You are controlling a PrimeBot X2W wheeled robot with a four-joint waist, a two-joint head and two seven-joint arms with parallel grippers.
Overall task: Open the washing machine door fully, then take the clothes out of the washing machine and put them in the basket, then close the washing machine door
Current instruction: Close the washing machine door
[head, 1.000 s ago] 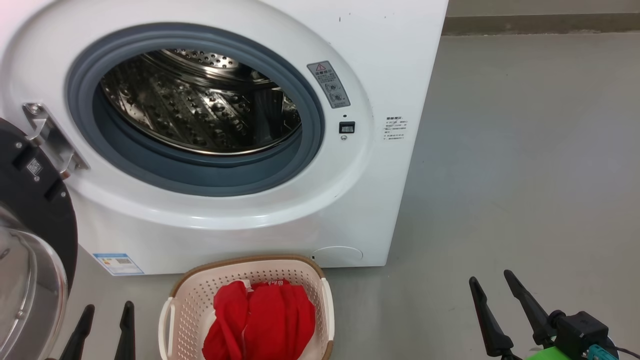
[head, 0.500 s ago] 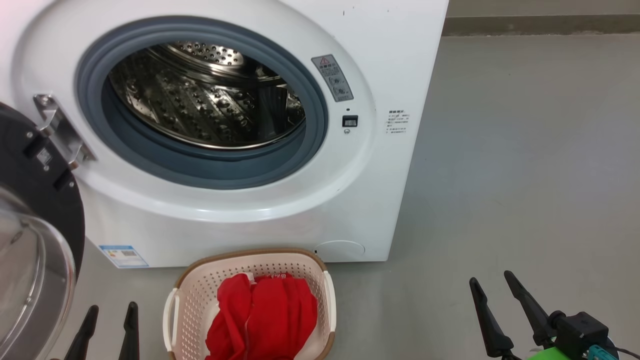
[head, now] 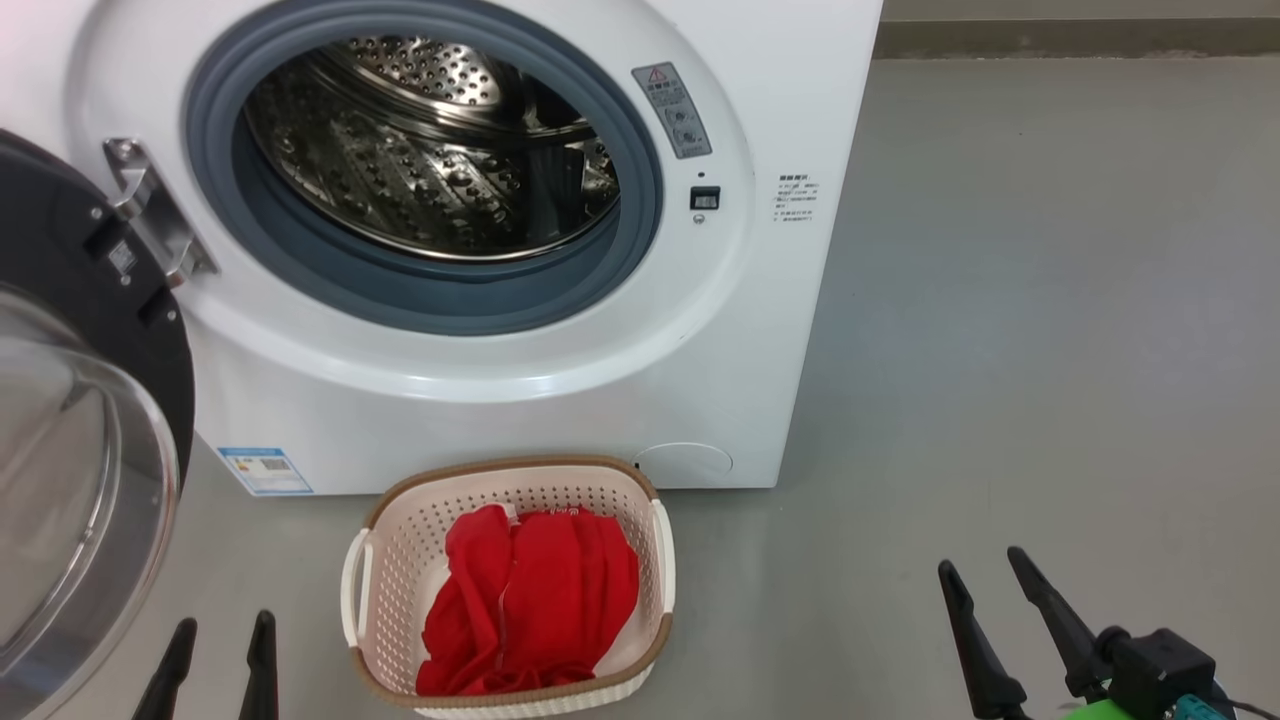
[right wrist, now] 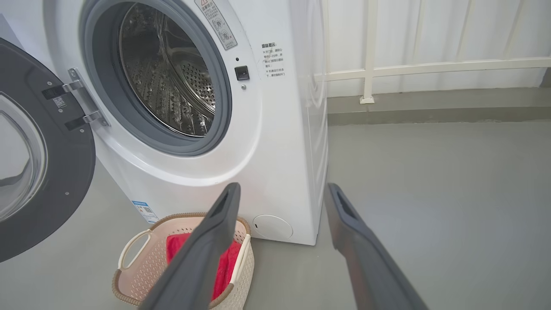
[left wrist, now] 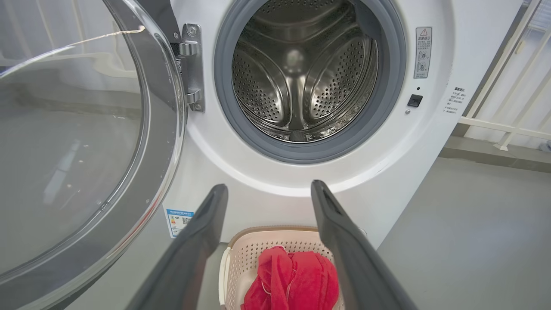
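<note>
clothes (head: 530, 600) in basket (head: 400, 560) | basket before washing machine (head: 780, 330) | washing machine door (head: 60, 230) — left side

The head camera looks down from above at the washer (head: 560, 400) front, with the basket (head: 510, 466) below it. The left wrist camera sits low and near, facing straight into the drum (left wrist: 297, 77) beside the open door (left wrist: 86, 150). The right wrist camera stands off rightward, angled left across the floor (right wrist: 430, 193). All three share drum, door and basket.
</note>
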